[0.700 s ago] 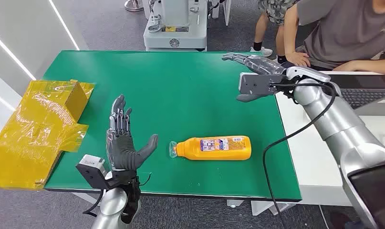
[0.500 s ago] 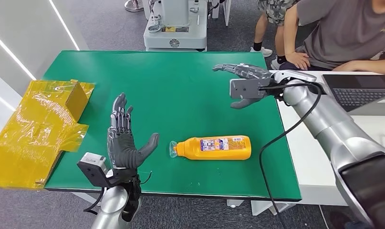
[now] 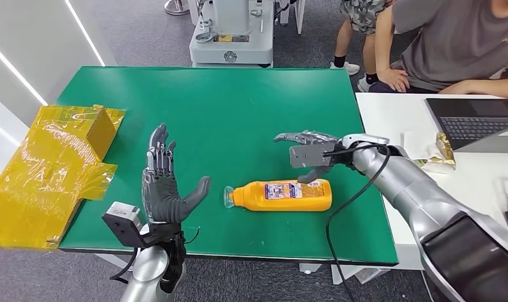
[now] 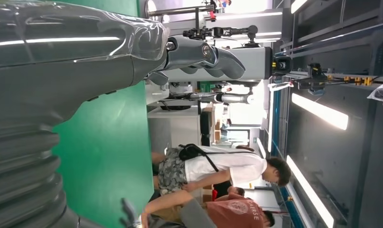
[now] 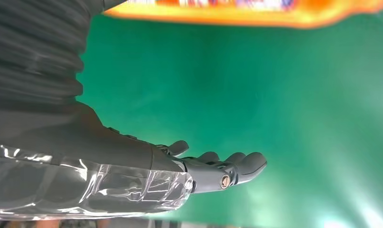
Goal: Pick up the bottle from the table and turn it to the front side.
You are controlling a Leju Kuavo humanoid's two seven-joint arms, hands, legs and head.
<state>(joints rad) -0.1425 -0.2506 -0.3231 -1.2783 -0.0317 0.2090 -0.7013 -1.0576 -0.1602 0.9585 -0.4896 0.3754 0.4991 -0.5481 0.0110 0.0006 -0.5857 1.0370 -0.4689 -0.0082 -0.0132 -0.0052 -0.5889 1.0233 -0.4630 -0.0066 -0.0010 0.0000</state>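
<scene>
An orange bottle (image 3: 282, 194) with a clear cap and a printed label lies on its side on the green table (image 3: 238, 107), cap pointing toward my left hand. My left hand (image 3: 164, 189) stands upright and open near the front edge, its thumb a short way from the cap. My right hand (image 3: 306, 153) hovers open just behind and above the bottle's thick end, fingers stretched out, holding nothing. In the right wrist view the bottle (image 5: 256, 12) is a blurred orange strip beyond the open right hand (image 5: 213, 171). The left wrist view has my left hand's fingers (image 4: 203, 54) extended.
Crumpled yellow film and a yellow box (image 3: 56, 163) lie over the table's left edge. A white table (image 3: 484, 170) with a laptop (image 3: 474, 119) and a snack wrapper (image 3: 441, 154) adjoins on the right. People (image 3: 452, 44) sit and stand behind it. A grey machine (image 3: 231, 31) stands beyond the far edge.
My right hand has swung from the table's far right corner toward me and leftward, now close behind the bottle. The left hand and the bottle have stayed put.
</scene>
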